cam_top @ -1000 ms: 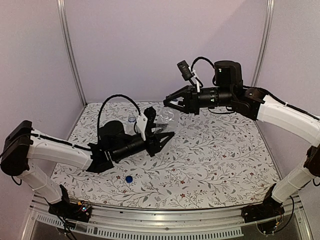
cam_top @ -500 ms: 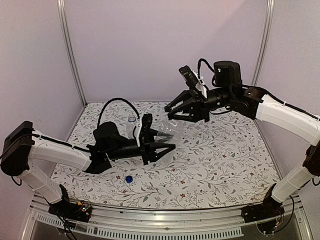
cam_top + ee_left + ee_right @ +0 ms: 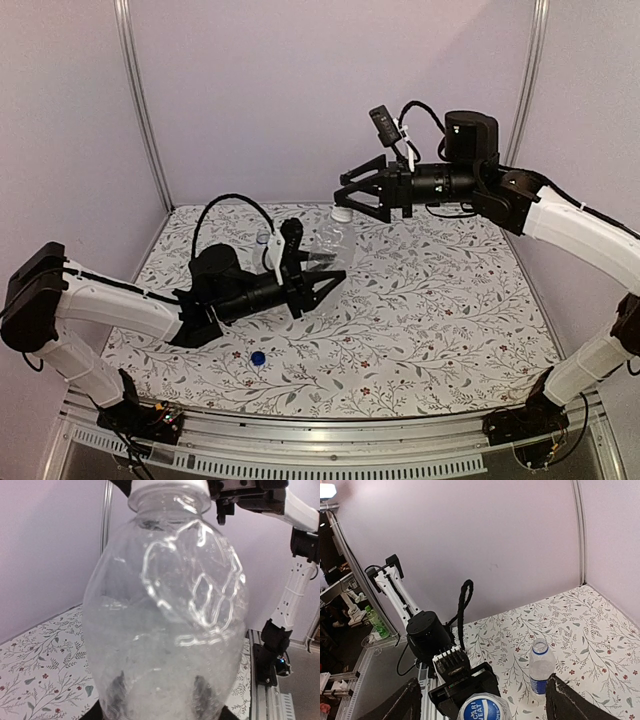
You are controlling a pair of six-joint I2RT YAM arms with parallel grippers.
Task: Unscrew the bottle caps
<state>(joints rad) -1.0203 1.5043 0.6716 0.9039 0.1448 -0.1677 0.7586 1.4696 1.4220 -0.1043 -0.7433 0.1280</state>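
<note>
Over the middle of the flowered table (image 3: 450, 310), the left gripper (image 3: 328, 268) is clamped on the body of the plain bottle (image 3: 335, 240) and holds it up off the surface, neck tilted toward one o'clock in the overhead view. In the left wrist view the bottle fills the picture, and the dark fingers (image 3: 117, 695) show through its clear lower wall on either side. The white cap (image 3: 343, 213) sits on the neck, its top printed in blue. The right gripper (image 3: 345, 196) reaches in from three o'clock with its jaws spread wide. In the right wrist view one finger stands at each side of the cap, both apart from it. The labelled bottle (image 3: 263, 240) stands upright on the table at about nine o'clock of the held one, just behind the left arm, with a blue ring at its neck. The blue cap (image 3: 258, 357) lies alone on the table toward seven o'clock, well apart from both bottles.
</note>
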